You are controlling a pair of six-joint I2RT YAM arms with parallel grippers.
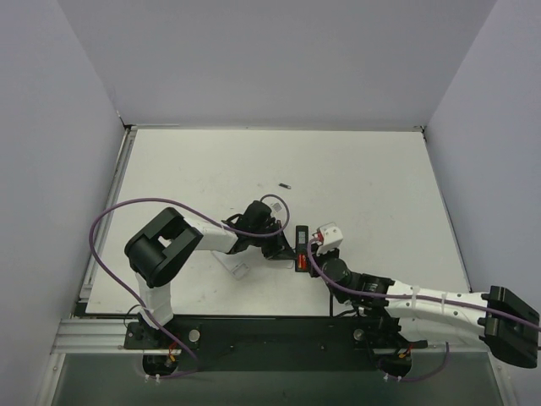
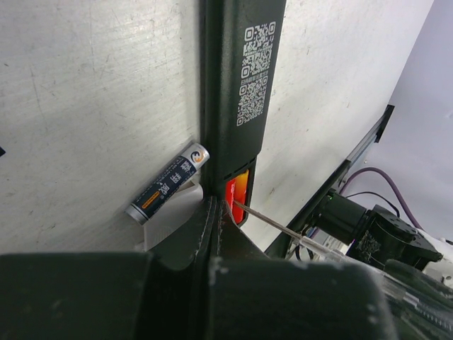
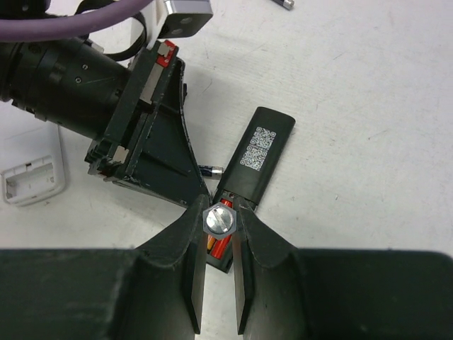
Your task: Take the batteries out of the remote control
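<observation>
Right hand [image 3: 220, 225] above remote control [image 3: 260, 152] recess; red battery [image 3: 214, 248] inside.

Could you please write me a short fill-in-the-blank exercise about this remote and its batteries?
1. The remote control carries a printed ____ code.
2. The thin metal rod in the right tool reaches the ____ battery in the recess.
3. The loose dark battery lies between the remote control and the ____ tool.
Missing words: QR, red, left.
</observation>
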